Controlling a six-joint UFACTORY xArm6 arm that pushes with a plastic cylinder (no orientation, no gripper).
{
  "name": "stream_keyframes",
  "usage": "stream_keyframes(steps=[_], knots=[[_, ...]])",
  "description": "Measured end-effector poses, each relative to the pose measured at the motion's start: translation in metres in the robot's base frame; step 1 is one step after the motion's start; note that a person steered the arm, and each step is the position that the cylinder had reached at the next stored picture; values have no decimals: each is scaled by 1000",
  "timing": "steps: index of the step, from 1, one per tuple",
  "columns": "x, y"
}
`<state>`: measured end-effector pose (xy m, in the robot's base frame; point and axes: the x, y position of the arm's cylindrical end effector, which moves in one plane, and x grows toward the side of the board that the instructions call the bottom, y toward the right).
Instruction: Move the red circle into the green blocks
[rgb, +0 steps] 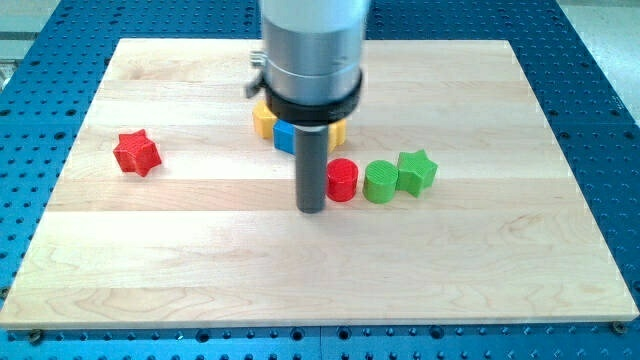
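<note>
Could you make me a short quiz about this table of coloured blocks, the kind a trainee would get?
1. True or false: my tip is at the view's left of the red circle.
2. Which block sits nearest the red circle? A) red star B) green circle C) green star
3. Fill in: behind the rod, a blue block lies among ____ blocks.

Key: 1 true; 2 B; 3 yellow.

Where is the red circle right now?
The red circle sits near the board's middle, between my tip on the view's left and the green circle on its right.
</note>
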<state>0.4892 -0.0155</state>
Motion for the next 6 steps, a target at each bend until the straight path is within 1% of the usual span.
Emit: stream_keyframes(steps=[1, 2, 3, 4, 6], knots=[[-10, 47], [-12, 60], [-37, 11], [-63, 35], [-58, 92]])
